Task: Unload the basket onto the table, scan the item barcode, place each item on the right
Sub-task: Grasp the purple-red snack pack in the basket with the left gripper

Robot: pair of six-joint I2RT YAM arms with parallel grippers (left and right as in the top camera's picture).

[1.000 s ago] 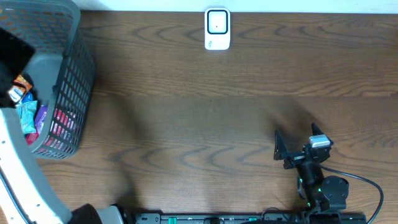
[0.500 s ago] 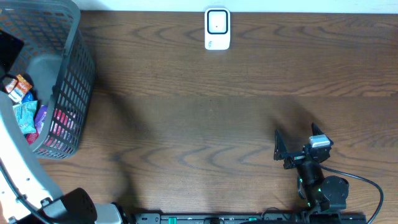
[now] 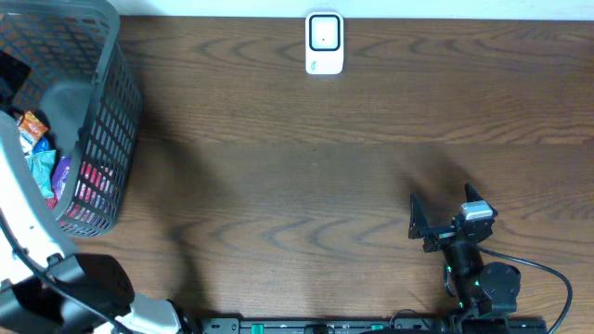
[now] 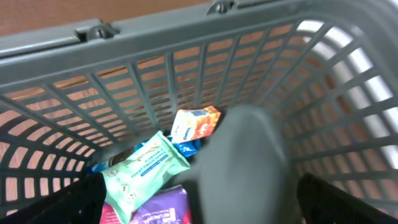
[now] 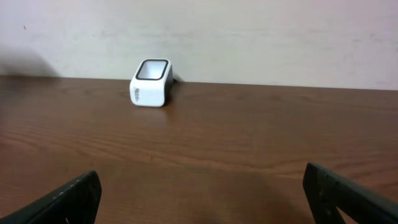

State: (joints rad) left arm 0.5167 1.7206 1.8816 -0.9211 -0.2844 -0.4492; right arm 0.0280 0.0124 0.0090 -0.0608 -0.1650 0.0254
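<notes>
1. The left gripper [image 4: 199, 208] hangs above the inside of the basket [image 4: 186, 37]. Its fingers [image 4: 53, 202] are spread wide with nothing between them. The right gripper [image 3: 444, 221] sits low near the table's [image 3: 278, 167] front edge, equally wide and empty.
2. Under the left fingers the items lie heaped and overlapping: a mint-green wipes packet [image 4: 144, 169], a small orange-and-white carton [image 4: 194, 122] and a purple packet [image 4: 163, 208].
3. The wipes packet lies flat, printed face up, with its long axis running lower left to upper right in the left wrist view. The carton tilts roughly the same way. No barcode shows on any item.
4. Because the items overlap, a closing grip could probably take 2 packets at once, or pinch a slack wrapper that slips.
5. The smooth grey area beside the pile is the basket's bare floor. The mesh wall could snag a finger.
6. The white barcode scanner [image 3: 324, 43] stands at the far edge, well apart from the basket, with its window facing up and forward. With the code's side unknown, the wrong face may get presented.
</notes>
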